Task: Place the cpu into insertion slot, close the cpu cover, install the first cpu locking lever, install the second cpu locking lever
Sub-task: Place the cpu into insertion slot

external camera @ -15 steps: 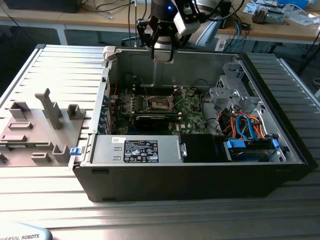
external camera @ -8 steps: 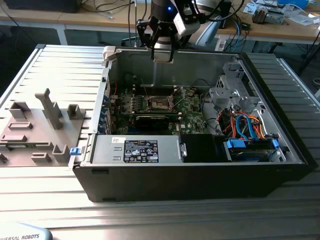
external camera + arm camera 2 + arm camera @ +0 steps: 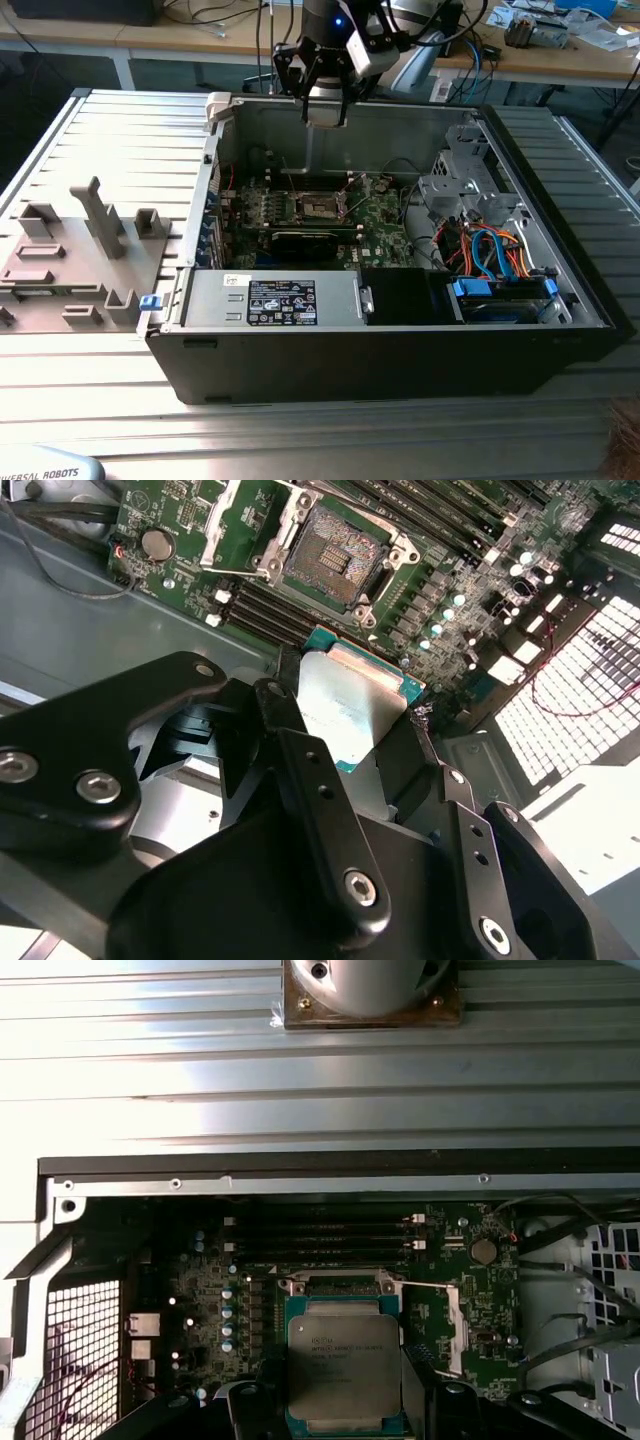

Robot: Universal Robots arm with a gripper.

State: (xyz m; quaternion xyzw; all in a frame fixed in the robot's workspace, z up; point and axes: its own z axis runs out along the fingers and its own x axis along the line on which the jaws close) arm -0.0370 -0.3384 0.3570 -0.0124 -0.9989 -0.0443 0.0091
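My gripper hangs above the far wall of the open computer case, shut on the cpu, a flat square chip with a dull silver top and a green edge. In the first wrist view the cpu sits between the black fingers, in front of the socket. The insertion slot lies bare below on the green board, a dark square recess with a silvery rim; it also shows in the exterior view. The cpu cover stands swung open beside the slot.
The black case holds a labelled power supply at the front, a drive bay with blue and orange cables at the exterior view's right, and long memory slots beside the socket. A grey fixture stands on the ribbed table.
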